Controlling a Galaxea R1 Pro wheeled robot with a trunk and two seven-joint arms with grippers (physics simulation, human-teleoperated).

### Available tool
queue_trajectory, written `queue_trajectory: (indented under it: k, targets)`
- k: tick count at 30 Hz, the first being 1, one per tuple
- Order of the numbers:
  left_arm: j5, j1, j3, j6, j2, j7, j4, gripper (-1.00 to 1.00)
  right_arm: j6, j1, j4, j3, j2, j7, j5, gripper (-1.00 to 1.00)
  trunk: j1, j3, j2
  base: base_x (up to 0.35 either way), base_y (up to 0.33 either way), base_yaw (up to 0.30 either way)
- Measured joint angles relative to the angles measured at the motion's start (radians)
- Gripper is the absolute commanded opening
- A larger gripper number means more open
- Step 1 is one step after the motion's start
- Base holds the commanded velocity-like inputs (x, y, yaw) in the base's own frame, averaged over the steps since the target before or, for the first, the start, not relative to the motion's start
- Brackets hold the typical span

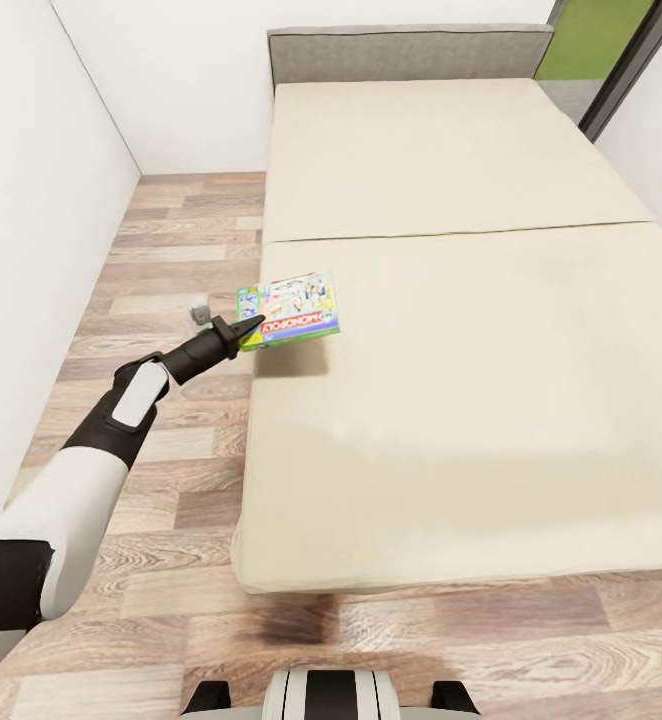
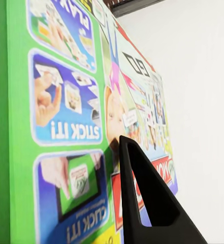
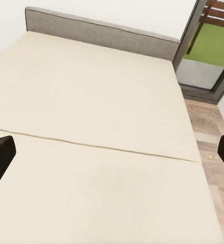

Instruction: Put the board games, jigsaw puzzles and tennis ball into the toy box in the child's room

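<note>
You are holding the Monopoly box (image 1: 291,309) in the left gripper (image 1: 252,329), pinching it by its left edge at the left side of the bed (image 1: 451,400). The box is casting a shadow on the cover just below it, so it is probably hanging clear of the bed rather than lying on it. You are gripping it by the edge most likely because a flat box offers no other hold, which is leaving most of its weight hanging beyond the jaws; it could be tilting or slipping as you carry it.

In the left wrist view one dark finger (image 2: 150,203) is pressing against the printed face of the box (image 2: 76,122); the other finger is hiding behind the box.

The right gripper (image 3: 112,155) is hanging over the bed (image 3: 91,117) with its jaws spread wide and nothing between them; just the two fingertips are peeking in at the frame edges.

The bed is looking bare apart from this box. The small grey thing beside the bed is part of the left gripper's wrist.
</note>
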Motion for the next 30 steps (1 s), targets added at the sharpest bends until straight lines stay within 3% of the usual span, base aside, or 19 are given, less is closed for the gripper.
queue_trajectory:
  k: [4,6,10,11,12,14,15,16,20,21,25,26,29,30]
  targets:
    - [-0.001,0.005,0.0,0.028,0.0,0.001,-0.018,-1.0,0.0,0.012,0.001,0.0,0.0,0.001,-0.001,1.0,0.0,0.0,0.0,0.0,0.0,0.0]
    - [0.003,0.016,0.0,0.065,0.0,0.003,-0.051,-1.0,0.0,0.048,0.001,0.001,0.003,0.006,-0.005,1.0,0.0,0.0,0.0,0.0,0.0,0.0]
    - [0.014,0.066,0.0,0.168,-0.003,0.031,-0.195,-1.0,0.0,0.224,0.01,0.0,0.014,0.046,-0.054,1.0,0.0,0.0,0.0,0.0,0.0,0.0]
    - [0.009,0.066,0.0,0.166,-0.003,0.032,-0.196,-1.0,0.0,0.224,0.01,0.001,0.014,0.047,-0.055,1.0,0.0,0.0,0.0,0.0,0.0,0.0]
    - [0.018,0.088,0.0,0.196,-0.007,0.049,-0.253,-1.0,0.001,0.284,0.013,0.0,0.02,0.063,-0.076,1.0,0.0,0.0,0.0,0.0,0.0,0.0]
    - [0.033,0.138,0.003,0.255,-0.026,0.099,-0.381,-1.0,0.001,0.396,0.015,-0.002,0.046,0.1,-0.124,1.0,0.0,0.0,0.0,0.0,0.0,0.0]
    - [0.026,0.138,0.003,0.251,-0.026,0.101,-0.383,-1.0,0.001,0.447,0.014,-0.004,0.067,0.118,-0.149,1.0,0.0,0.0,0.0,0.0,0.0,0.0]
    - [0.039,0.164,0.005,0.282,-0.04,0.135,-0.447,-1.0,0.001,0.446,0.014,-0.003,0.067,0.119,-0.151,1.0,0.0,0.0,0.0,0.0,0.0,0.0]
    - [0.108,0.263,0.015,0.36,-0.1,0.333,-0.678,-1.0,0.001,0.581,0.008,-0.024,0.191,0.17,-0.219,1.0,0.0,0.0,0.0,0.0,0.0,0.0]
    - [0.105,0.264,0.015,0.36,-0.1,0.335,-0.68,-1.0,0.001,0.581,0.008,-0.024,0.193,0.171,-0.221,1.0,0.0,0.0,0.0,0.0,0.0,0.0]
    - [0.218,0.334,0.012,0.389,-0.142,0.538,-0.794,-1.0,-0.018,0.651,0.004,-0.048,0.33,0.192,-0.246,1.0,0.0,0.0,0.0,0.0,0.0,0.0]
    - [0.219,0.334,0.012,0.389,-0.142,0.539,-0.794,-1.0,-0.018,0.651,0.004,-0.048,0.331,0.192,-0.248,1.0,0.0,0.0,0.0,0.0,0.0,0.0]
    - [0.279,0.361,0.01,0.399,-0.16,0.644,-0.832,-1.0,-0.036,0.71,0.002,-0.07,0.39,0.199,-0.255,1.0,0.0,0.0,0.0,0.0,0.0,0.0]
    - [0.281,0.361,0.01,0.399,-0.16,0.645,-0.833,-1.0,-0.036,0.71,0.002,-0.07,0.39,0.199,-0.256,1.0,0.0,0.0,0.0,0.0,0.0,0.0]
